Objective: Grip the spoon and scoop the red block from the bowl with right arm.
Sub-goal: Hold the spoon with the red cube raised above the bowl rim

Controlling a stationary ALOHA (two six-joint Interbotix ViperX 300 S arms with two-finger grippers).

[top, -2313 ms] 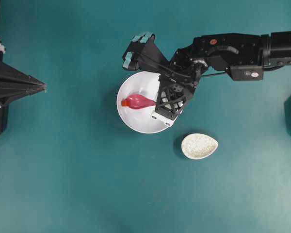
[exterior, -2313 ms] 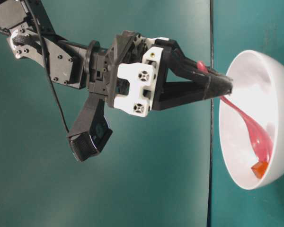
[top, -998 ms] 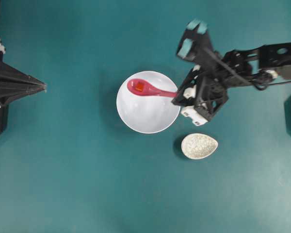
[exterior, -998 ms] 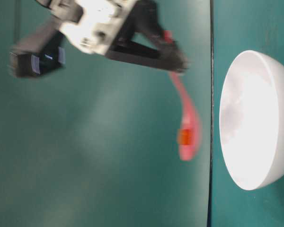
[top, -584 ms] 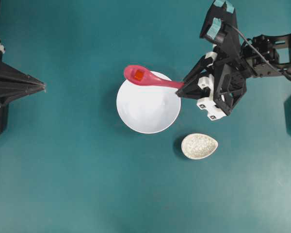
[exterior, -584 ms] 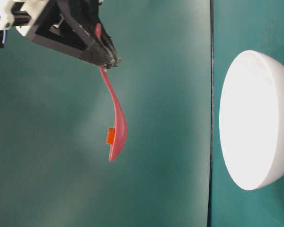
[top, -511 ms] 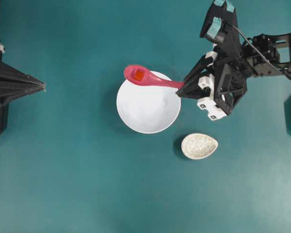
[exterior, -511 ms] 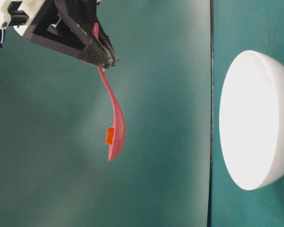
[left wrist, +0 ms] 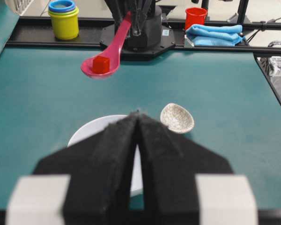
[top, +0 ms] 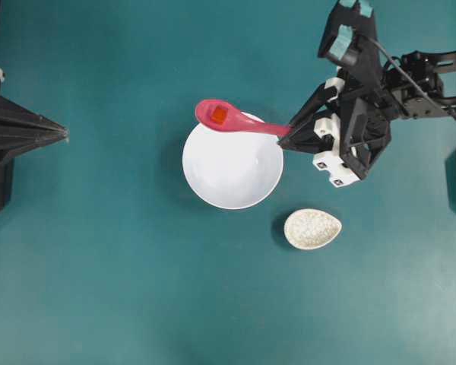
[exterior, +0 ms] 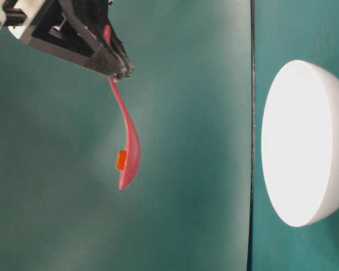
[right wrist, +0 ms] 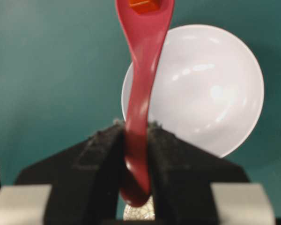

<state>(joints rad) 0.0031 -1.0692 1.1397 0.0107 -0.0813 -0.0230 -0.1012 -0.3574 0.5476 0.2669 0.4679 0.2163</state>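
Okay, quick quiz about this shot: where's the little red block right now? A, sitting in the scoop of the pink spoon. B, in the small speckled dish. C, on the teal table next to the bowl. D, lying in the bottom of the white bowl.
A: the red block sits in the scoop of the spoon, which the right gripper holds by the handle, raised clear of the bowl, whose inside looks empty.

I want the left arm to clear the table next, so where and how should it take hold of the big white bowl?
Grip the bowl by its rim, coming straight down from above. It sits upright and open, is empty inside, and looks too wide to span, so one finger inside the wall and one outside seems best. Take the edge nearest the left tool, away from the spoon held over the far rim.
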